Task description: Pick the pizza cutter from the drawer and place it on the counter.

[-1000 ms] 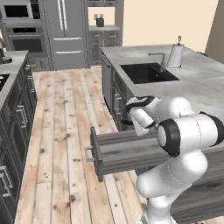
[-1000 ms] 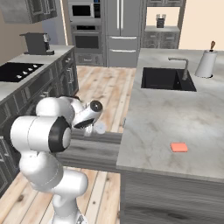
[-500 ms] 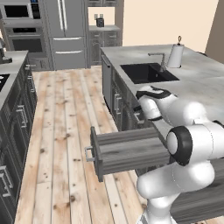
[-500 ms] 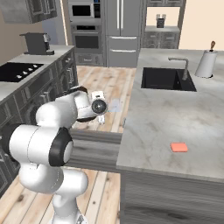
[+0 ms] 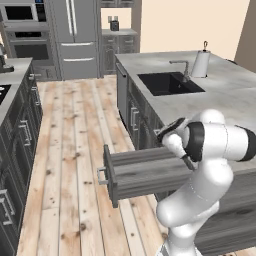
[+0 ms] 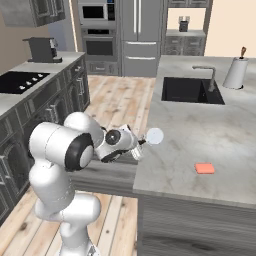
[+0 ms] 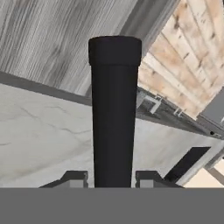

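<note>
Since half a second ago the white arm's two-finger gripper point(image 7: 113, 181) has carried the slim black-handled pizza cutter with pale round disc blade point(image 6: 154, 136) from above the open grey wood-grain drawer point(image 5: 145, 172) to over the light-grey marbled counter's point(image 6: 200, 140) edge. Fingers pinch the handle. A flat orange-red block point(image 6: 204, 168) lies apart on the counter.

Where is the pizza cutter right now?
The pizza cutter is held in the gripper, its round blade over the near edge of the counter, above the open drawer.
</note>
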You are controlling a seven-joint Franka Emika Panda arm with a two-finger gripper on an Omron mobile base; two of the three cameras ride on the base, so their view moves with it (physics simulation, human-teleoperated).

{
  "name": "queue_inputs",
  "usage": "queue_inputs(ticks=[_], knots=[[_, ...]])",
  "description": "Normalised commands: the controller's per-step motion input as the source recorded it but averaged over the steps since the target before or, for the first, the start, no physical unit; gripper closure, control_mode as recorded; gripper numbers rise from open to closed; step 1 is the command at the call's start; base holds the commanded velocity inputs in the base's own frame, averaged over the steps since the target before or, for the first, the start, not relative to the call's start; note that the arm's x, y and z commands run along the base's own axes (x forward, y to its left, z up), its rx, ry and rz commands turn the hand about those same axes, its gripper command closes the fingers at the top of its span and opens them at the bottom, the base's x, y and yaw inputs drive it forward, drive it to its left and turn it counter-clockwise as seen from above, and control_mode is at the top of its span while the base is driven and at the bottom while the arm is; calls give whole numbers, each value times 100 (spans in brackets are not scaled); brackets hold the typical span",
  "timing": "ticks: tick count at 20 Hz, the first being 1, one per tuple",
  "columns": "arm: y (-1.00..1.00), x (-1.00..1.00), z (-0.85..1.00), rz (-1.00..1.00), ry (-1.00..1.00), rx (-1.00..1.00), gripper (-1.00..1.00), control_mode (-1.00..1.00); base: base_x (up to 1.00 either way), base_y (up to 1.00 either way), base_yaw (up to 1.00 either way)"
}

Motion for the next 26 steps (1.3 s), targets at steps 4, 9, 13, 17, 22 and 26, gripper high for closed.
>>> queue_inputs(ticks=[4,9,13,17,22,26], knots=[[-100,7,2,-1,49,-33,100,-100,0,0,0],[-91,35,23,-2,52,-26,100,-100,0,0,0],[-23,38,32,0,59,-23,-100,-100,0,0,0],[0,23,68,0,37,-5,-100,-100,0,0,0],[10,9,100,-8,16,11,-100,-100,0,0,0],[39,1,100,-23,11,17,-100,-100,0,0,0]])
